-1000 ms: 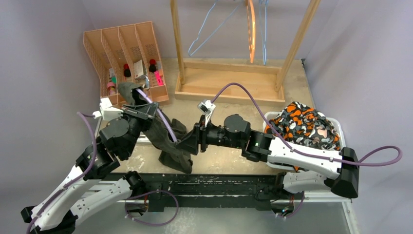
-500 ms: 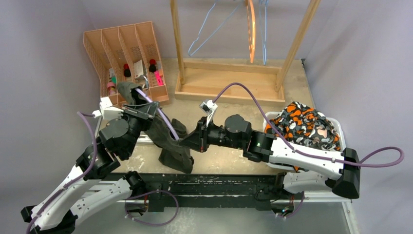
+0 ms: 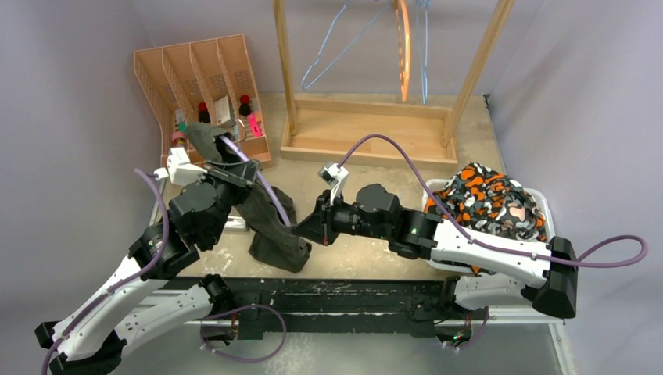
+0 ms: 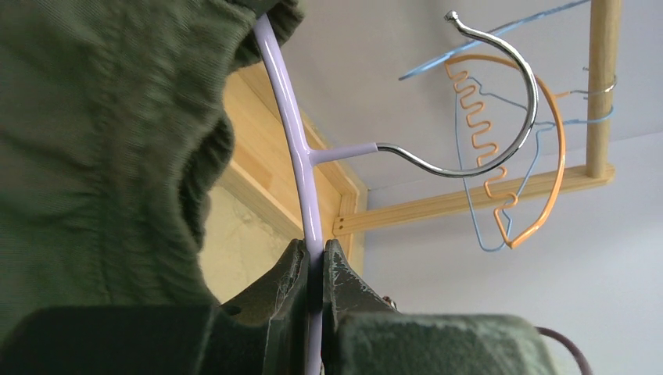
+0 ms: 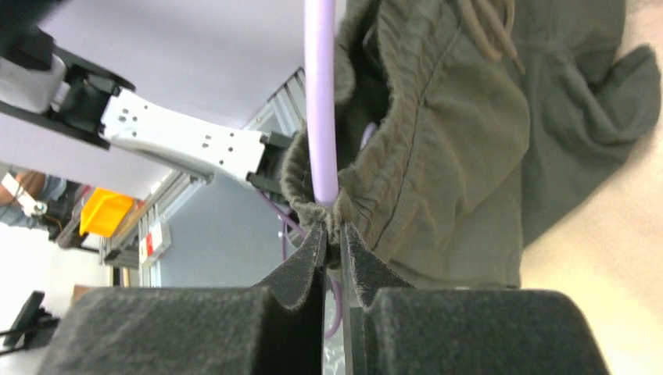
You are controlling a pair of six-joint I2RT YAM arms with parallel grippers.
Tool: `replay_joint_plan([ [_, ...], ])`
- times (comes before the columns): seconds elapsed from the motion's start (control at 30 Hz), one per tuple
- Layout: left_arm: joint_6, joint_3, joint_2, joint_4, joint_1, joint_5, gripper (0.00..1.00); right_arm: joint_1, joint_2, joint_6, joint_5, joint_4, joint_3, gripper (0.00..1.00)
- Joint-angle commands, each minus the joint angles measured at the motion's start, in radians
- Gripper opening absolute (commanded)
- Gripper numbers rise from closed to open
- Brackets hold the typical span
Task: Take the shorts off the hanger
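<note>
Left gripper [image 4: 314, 254]: jaws together, clamped on the straight bar of the lilac coated hanger [image 4: 292, 117], just below where its bare metal hook [image 4: 535, 101] branches off. It holds the hanger tilted and off the table [image 3: 367, 176], left of centre.

Olive green fabric shorts [image 3: 270, 223] with a drawstring are on that hanger. The waistband is bunched around the lilac bar. The legs drape down and the lower end is crumpled on the table near its near edge, between the two arms.

Right gripper [image 5: 332, 234]: jaws pinched together on the gathered waistband hem of the olive green fabric shorts, directly under the hanger bar. Can't tell whether the pads also touch the bar.

Elsewhere:
- Orange-white-black camouflage fabric shorts [image 3: 489, 199] are heaped in a white plastic bin [image 3: 544, 212] at the right side of the table, beside the right arm.
- A light wooden rack [image 3: 367, 129] stands at the back, with thin blue wire hangers [image 3: 322, 48] and an orange hanger [image 3: 404, 55] on it.
- A slotted wooden organiser [image 3: 195, 78] sits back left, with small items in its slots.
</note>
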Motion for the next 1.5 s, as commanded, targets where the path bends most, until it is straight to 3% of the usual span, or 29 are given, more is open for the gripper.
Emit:
replay_joint_plan([
  [0.0, 0.071, 0.102, -0.017, 0.153, 0.01, -0.126, 0.0, 0.008, -0.008, -0.043, -0.09, -0.122, -0.036, 0.0],
  [0.43, 0.028, 0.112, 0.0, 0.161, 0.01, -0.087, 0.0, 0.008, -0.002, -0.042, 0.021, -0.19, 0.003, 0.0],
  [0.63, -0.013, 0.103, 0.001, 0.152, 0.01, -0.086, 0.0, 0.008, 0.034, -0.046, -0.053, -0.141, -0.036, 0.0],
  [0.8, -0.049, 0.084, -0.002, 0.175, 0.01, -0.03, 0.0, 0.008, 0.034, 0.054, 0.168, -0.289, -0.048, 0.0],
  [0.97, -0.096, 0.044, -0.014, 0.23, 0.01, 0.014, 0.0, 0.006, -0.058, 0.082, 0.305, -0.265, -0.095, 0.0],
  [1.17, -0.132, 0.027, 0.006, 0.262, 0.01, 0.041, 0.0, 0.006, -0.083, 0.055, 0.305, -0.258, -0.128, 0.0],
  [1.33, -0.113, 0.051, 0.043, 0.29, 0.01, 0.033, 0.0, 0.006, -0.055, -0.009, 0.091, -0.14, -0.173, 0.0],
  [1.47, -0.086, 0.082, 0.05, 0.288, 0.01, -0.005, 0.0, 0.007, -0.025, -0.017, 0.025, -0.149, -0.185, 0.0],
])
